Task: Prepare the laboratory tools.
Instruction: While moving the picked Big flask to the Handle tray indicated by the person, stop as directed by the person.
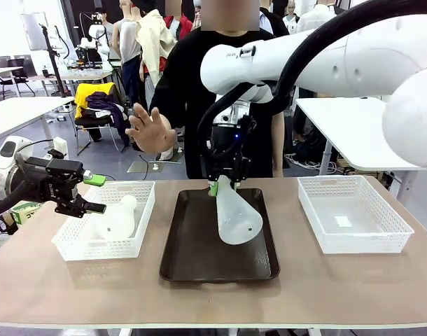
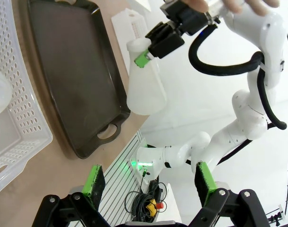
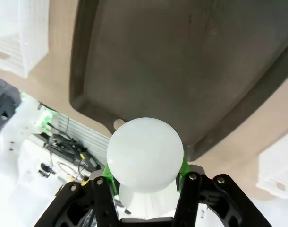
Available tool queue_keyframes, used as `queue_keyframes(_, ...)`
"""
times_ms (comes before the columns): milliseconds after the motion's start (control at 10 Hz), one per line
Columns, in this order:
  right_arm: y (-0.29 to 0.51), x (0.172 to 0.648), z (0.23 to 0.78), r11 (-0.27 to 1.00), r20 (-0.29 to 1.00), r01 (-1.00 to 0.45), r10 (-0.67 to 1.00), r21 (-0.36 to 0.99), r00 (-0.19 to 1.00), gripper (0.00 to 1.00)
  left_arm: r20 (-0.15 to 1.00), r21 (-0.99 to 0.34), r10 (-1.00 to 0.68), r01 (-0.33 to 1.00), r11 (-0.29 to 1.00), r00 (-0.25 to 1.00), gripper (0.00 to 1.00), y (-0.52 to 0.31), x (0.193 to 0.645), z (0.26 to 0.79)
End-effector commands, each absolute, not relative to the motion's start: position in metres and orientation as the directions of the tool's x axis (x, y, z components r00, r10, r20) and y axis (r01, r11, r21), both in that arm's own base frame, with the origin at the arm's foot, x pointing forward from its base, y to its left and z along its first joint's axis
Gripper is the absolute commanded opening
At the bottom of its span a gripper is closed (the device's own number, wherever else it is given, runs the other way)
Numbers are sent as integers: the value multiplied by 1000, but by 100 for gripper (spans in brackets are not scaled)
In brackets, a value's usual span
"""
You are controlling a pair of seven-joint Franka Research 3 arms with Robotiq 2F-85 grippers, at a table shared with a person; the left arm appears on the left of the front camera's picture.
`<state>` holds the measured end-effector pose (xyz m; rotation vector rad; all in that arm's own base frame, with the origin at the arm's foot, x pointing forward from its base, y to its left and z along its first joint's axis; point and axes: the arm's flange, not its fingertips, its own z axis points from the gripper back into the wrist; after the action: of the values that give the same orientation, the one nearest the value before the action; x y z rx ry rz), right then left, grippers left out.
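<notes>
One frosted-white conical flask (image 1: 236,218) hangs tilted over the dark brown tray (image 1: 192,259), neck up. My right gripper (image 1: 224,184) is shut on its neck. In the right wrist view the flask's round top (image 3: 145,153) sits between the fingers, with the tray (image 3: 182,61) beyond it. A second flask (image 1: 120,218) lies on its side in the left white mesh basket (image 1: 73,248). My left gripper (image 1: 93,194) hovers open and holds nothing, just left of that basket; its green pads (image 2: 94,182) stand wide apart in the left wrist view.
Another white mesh basket (image 1: 353,213) stands at the right of the table. A person stands behind the far edge with a raised open hand (image 1: 150,129) above the left basket's far side. The tan table (image 1: 339,287) shows bare in front of the tray.
</notes>
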<state>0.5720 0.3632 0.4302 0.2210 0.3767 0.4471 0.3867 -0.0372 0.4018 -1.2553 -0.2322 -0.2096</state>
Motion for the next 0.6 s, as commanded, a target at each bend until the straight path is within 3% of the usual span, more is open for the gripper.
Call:
queue_keyframes(0,366,582,437,894,-285,-355,428,273,858,0,314,-912,-17,306,273,949,100,-38,386,400)
queue_keyframes(500,360,586,434,886,-268,-363,438,288,858,0,314,-912,-17,306,273,949,100,-38,386,400)
